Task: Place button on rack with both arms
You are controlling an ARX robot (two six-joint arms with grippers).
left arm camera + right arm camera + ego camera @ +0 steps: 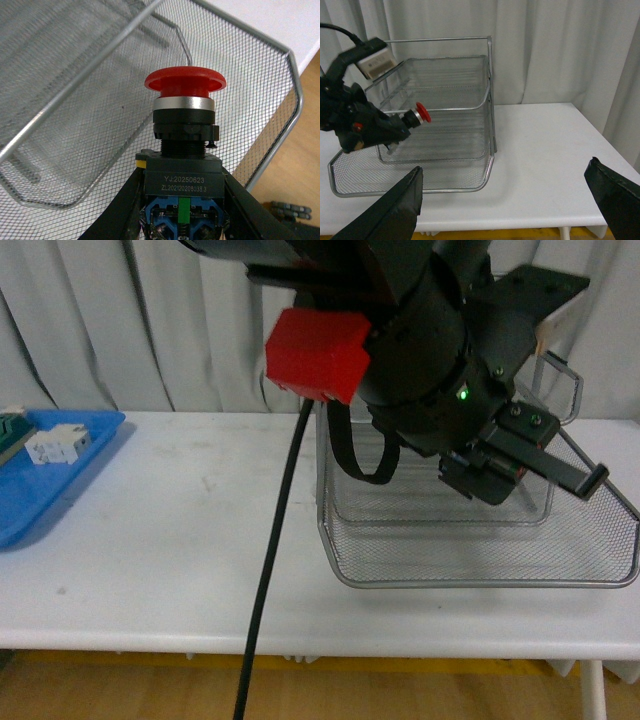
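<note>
My left gripper (182, 181) is shut on the button (185, 86), gripping its black and blue body with the red cap pointing out. It holds the button above the front of the rack's (75, 100) lowest mesh tier. From the right wrist view the button (422, 113) hangs just inside the rack (440, 39), clear of the mesh. In the front view the left arm covers the rack's (480, 583) upper part and hides the button. My right gripper (505, 200) is open and empty, well above the table to the right of the rack.
A blue plastic tray (50, 490) at the far left holds a white component (58, 443) and a green block (12, 430). A black cable (270, 580) hangs down across the white table (180, 540). Curtains hang behind.
</note>
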